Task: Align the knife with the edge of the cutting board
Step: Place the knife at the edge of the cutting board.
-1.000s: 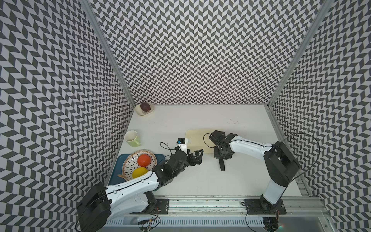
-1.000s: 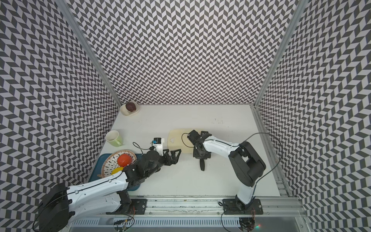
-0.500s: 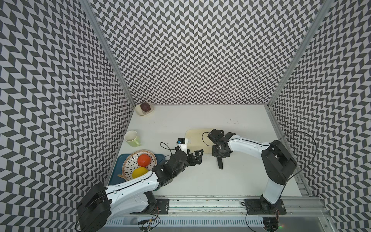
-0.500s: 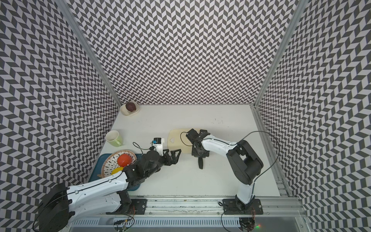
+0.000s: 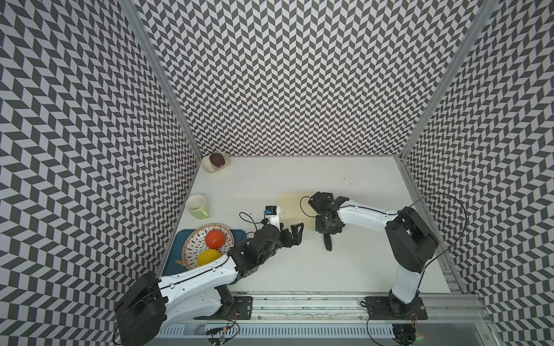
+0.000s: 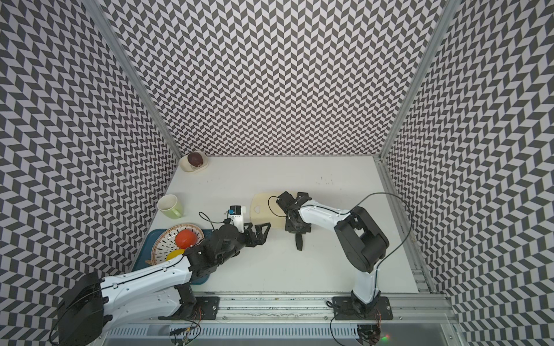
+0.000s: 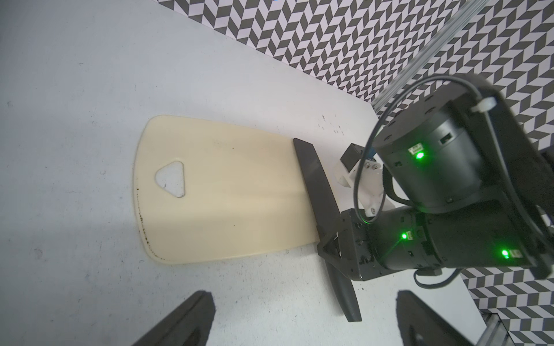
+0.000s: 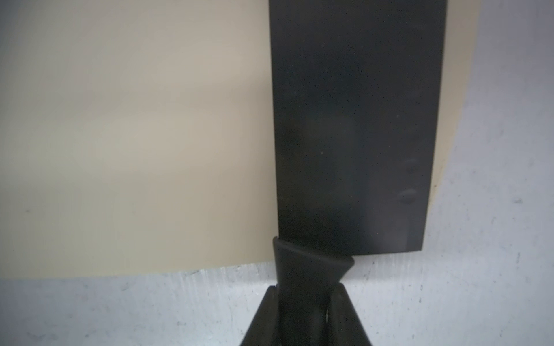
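Note:
The cutting board (image 5: pixel 292 203) (image 6: pixel 263 209) is pale cream and lies flat mid-table, its triangular cut-out toward the left. The black knife (image 7: pixel 311 179) has its wide blade (image 8: pixel 350 119) lying over the board's right end. A thin strip of board (image 8: pixel 452 90) shows beyond the blade and narrows toward the handle. The handle (image 5: pixel 328 244) (image 6: pixel 299 244) sticks out past the board's front edge over the table. My right gripper (image 8: pixel 307 289) (image 5: pixel 327 229) is shut on the handle just behind the blade. My left gripper (image 7: pixel 304 296) (image 5: pixel 295 232) hovers open and empty, left of the handle.
A green mug (image 5: pixel 196 205) stands at the left. A dark blue tray (image 5: pixel 177 254) at the front left holds a patterned plate (image 5: pixel 192 244) with a red fruit and a yellow one. A small bowl (image 5: pixel 223 166) with a dark fruit sits in the back left corner.
The right gripper has shifted the knife slightly to the left, toward the board. The left arm has stayed where it was.

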`<state>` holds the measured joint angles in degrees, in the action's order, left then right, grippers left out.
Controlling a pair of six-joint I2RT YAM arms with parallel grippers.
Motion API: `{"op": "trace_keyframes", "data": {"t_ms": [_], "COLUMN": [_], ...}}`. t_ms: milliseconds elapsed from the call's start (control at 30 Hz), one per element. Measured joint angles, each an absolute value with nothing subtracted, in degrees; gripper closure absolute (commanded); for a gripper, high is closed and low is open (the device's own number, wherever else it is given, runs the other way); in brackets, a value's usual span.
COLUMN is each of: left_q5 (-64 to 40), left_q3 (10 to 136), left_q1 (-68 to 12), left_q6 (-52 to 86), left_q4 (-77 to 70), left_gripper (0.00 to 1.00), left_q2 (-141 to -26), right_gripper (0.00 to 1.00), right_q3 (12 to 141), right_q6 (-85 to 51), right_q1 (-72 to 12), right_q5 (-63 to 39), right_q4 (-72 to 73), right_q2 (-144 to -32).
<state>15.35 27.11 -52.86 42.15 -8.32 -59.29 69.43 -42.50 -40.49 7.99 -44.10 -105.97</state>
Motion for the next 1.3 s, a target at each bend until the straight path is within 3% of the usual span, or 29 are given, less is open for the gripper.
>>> {"op": "trace_keyframes", "data": {"t_ms": [200,533,667,833,1100,1300], "left_q5": [15.35,15.35,15.35,15.35,15.42,16.49], "left_q3": [27.11,27.11,27.11,27.11,27.11,27.14], "left_q1": [-52.86,-52.86,-52.86,-52.86,-52.86,-52.86], "left_q6": [42.13,42.15,42.13,42.13,42.11,42.02], "left_q4": [-8.27,-8.27,-8.25,-8.25,-8.19,-7.90], "left_gripper": [0.00,0.00,0.00,0.00,0.00,0.00], "left_q2": [-59.29,-59.29,-59.29,-59.29,-59.31,-59.27], "right_gripper": [0.74,0.54,0.51,0.35,0.26,0.07], "right_q3": [68.64,68.38,68.38,67.96,65.71,61.93], "right_q6": [-42.54,-42.72,-42.68,-42.44,-41.45,-39.88], "right_q1": [-40.49,-40.49,-40.49,-40.49,-40.49,-40.49], "right_q5": [8.23,8.40,8.36,8.01,7.09,6.98], "right_q4": [-43.48,-43.24,-43.24,-42.65,-40.05,-36.71], "right_q2": [-105.97,-105.97,-105.89,-104.64,-99.00,-93.08]}}
